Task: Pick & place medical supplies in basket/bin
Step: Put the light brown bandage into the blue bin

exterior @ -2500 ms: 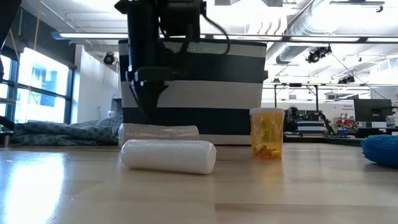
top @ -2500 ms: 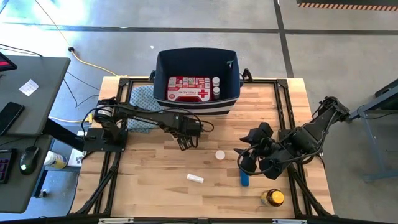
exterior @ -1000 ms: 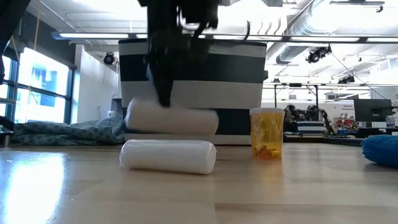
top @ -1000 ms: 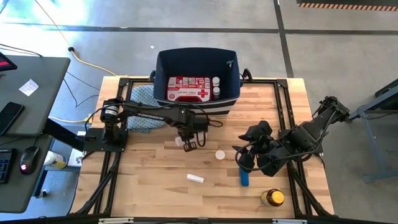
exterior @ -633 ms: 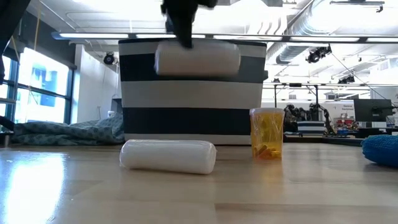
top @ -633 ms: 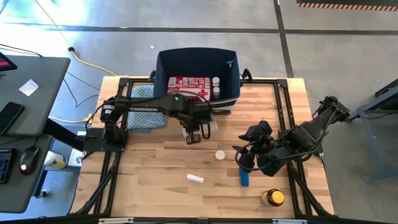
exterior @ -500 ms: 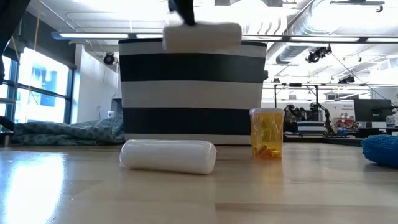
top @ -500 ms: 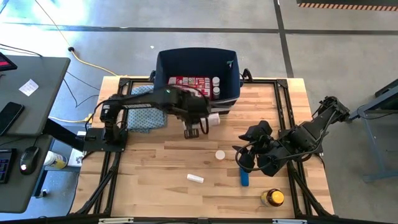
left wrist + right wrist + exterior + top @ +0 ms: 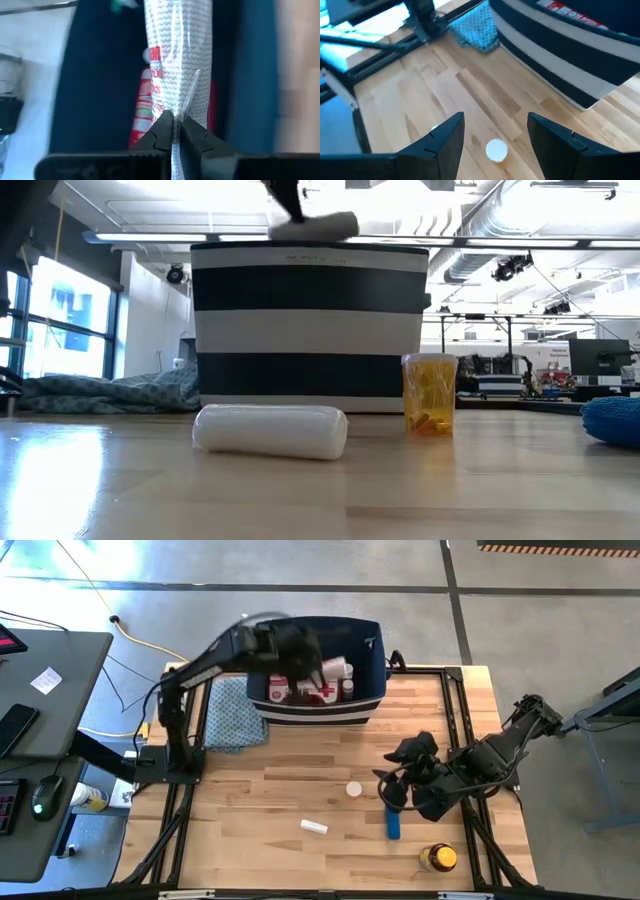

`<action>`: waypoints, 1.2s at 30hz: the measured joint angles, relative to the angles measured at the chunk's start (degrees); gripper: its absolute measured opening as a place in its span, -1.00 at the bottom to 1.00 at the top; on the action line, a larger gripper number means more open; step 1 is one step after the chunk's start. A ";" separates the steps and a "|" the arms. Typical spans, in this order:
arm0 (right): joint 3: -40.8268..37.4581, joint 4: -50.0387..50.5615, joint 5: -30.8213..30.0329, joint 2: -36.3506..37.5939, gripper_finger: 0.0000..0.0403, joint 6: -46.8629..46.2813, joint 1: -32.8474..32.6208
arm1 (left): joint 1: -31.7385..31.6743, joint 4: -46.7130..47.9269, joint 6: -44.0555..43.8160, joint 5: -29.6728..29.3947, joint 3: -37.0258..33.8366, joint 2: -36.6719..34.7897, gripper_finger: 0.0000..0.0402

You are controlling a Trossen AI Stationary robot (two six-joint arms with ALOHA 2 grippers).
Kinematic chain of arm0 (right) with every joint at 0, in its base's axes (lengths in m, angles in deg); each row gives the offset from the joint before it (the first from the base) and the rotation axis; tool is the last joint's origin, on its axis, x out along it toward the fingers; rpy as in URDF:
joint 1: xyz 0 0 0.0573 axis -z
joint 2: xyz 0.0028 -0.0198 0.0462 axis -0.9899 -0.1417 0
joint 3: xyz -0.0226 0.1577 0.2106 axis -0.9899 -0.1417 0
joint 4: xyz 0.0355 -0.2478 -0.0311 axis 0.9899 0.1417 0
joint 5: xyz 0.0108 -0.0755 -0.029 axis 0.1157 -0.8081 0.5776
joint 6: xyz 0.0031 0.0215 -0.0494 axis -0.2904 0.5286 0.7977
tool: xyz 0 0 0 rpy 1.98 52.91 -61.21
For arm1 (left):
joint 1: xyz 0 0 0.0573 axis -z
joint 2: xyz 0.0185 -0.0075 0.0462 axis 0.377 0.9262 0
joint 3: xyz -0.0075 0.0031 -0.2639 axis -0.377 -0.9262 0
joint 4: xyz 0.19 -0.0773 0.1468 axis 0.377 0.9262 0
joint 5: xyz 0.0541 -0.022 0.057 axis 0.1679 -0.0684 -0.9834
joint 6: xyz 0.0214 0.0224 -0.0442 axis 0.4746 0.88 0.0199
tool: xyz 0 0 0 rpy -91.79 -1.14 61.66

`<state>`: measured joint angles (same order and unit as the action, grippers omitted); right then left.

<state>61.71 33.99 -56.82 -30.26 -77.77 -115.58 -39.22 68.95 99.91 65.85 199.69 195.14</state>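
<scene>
My left gripper (image 9: 312, 662) hangs over the open top of the dark navy bin (image 9: 376, 652), shut on a white gauze roll in clear wrap (image 9: 177, 60). In the low view the roll (image 9: 318, 225) shows just above the bin's rim. Inside the bin lie the red first-aid kit (image 9: 296, 692) and small white bottles (image 9: 347, 688). My right gripper (image 9: 395, 795) waits open high over the table's right half, above a small white bottle (image 9: 496, 150). On the table lie a white tube (image 9: 314, 827), a blue cylinder (image 9: 393, 827) and an amber bottle (image 9: 438, 858). My left gripper pinches the thin seam flap of the roll's clear wrapper (image 9: 186, 102) between its two fingertips (image 9: 162, 127), coming from above. The seam runs along the roll. The roll hangs roughly level below the fingers, lifted clear over the bin's opening.
A blue-green patterned cloth (image 9: 232, 710) lies at the table's far left beside the bin. A black metal frame (image 9: 190, 790) runs along the table's sides. Bare wood shows in the middle of the table (image 9: 300, 770).
My left gripper has risen from just above the table's middle and swung toward the far edge, carrying the white roll up past the bin's front wall until it hangs over the bin's opening. The roll has stayed roughly level.
</scene>
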 joint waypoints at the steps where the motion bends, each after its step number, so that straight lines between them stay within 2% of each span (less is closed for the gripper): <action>1: 0.00 0.02 -0.72 0.00 0.03 0.12 0.64 | -1.76 -0.58 1.46 1.10 0.02 0.44 -0.77; 4: 0.00 0.07 -2.60 0.00 0.03 1.85 3.39 | -7.05 -0.74 5.75 5.59 -0.07 2.01 -0.87; 9: 0.00 0.04 -2.42 0.07 0.03 4.25 9.96 | -13.85 -1.34 10.57 10.70 -0.05 5.33 -0.88; 14: 0.00 0.07 -2.30 0.13 0.03 6.93 16.59 | -19.17 -1.00 11.14 23.06 -0.01 7.66 -0.82; 16: 0.00 0.05 -2.02 0.17 0.03 7.93 19.18 | -19.49 1.37 11.78 25.76 -0.01 8.45 -0.83; 23: 0.01 -0.68 2.98 1.44 0.03 12.71 26.74 | -17.81 9.39 16.92 27.57 -0.07 9.42 -0.87; 26: 0.01 -1.40 4.57 2.25 0.03 15.53 28.19 | -16.74 9.50 15.84 27.36 -1.60 10.15 -0.80; 30: 0.01 -2.15 6.31 3.94 0.03 17.78 28.91 | -16.51 9.64 13.35 27.84 -5.59 10.07 -0.72; 36: 0.02 -2.17 7.04 5.67 0.03 18.10 27.39 | -16.62 9.75 12.63 27.55 -13.27 10.22 -0.79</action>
<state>61.73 31.82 -49.78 -24.59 -59.67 -88.19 -55.84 78.70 112.54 93.40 186.43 205.36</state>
